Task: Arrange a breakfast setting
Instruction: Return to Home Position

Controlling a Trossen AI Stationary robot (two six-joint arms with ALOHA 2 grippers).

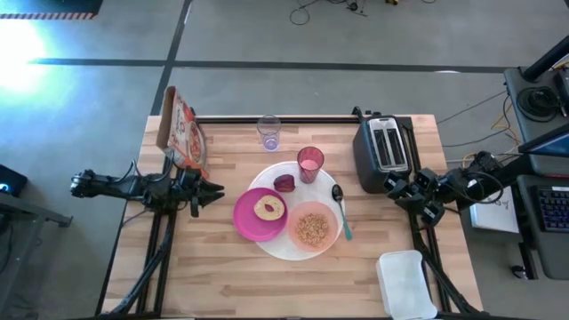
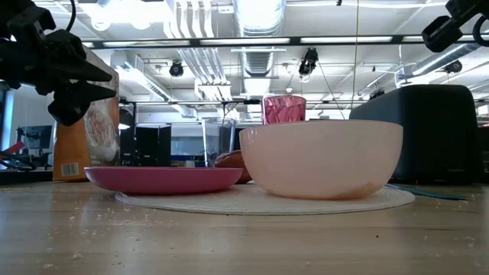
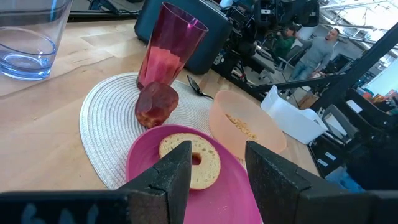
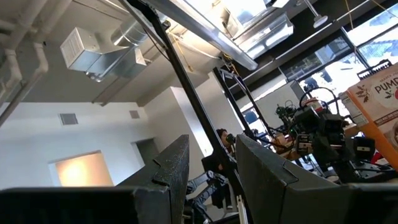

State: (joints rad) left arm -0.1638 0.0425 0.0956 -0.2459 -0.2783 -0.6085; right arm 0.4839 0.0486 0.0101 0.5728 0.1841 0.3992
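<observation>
- Only the high view takes in the whole table (image 1: 231, 276). The large white round mat (image 1: 284, 250) lies mid-table, with the magenta plate (image 1: 244, 227) over its left edge. The peach bowl (image 1: 332, 238) sits just right of the plate, and the teal-handled spoon (image 1: 343, 218) lies along the mat's right edge.
- The same view shows the translucent pink cup (image 1: 310, 162) at the back of the mat and the small clear glass (image 1: 269, 133) behind it, off the mat. The orange cereal box (image 1: 182, 132) stands back left, a toaster (image 1: 382, 151) back right and a white container (image 1: 406, 283) front right.
- The low view hides what the bowl and plate hold. It gives only the bowl's wall and the plate's rim, with the cup and glass behind.
- The left wrist view fills that in: cereal (image 3: 241, 127) lies in the bowl and a bagel (image 3: 180, 144) on the plate. A dark red fruit (image 3: 155, 106) stands on the mat between cup and plate, and people (image 3: 317, 43) show beyond.
- Whether the cup holds anything, I cannot tell.
- The left gripper (image 1: 218, 191) hovers left of the plate, pointing at it. Its fingers are narrowly parted and grip nothing.
- The right gripper (image 1: 391, 185) hangs by the table's right edge, beside the toaster. Its wrist view looks up at the ceiling and shows the fingers narrowly parted and empty.
</observation>
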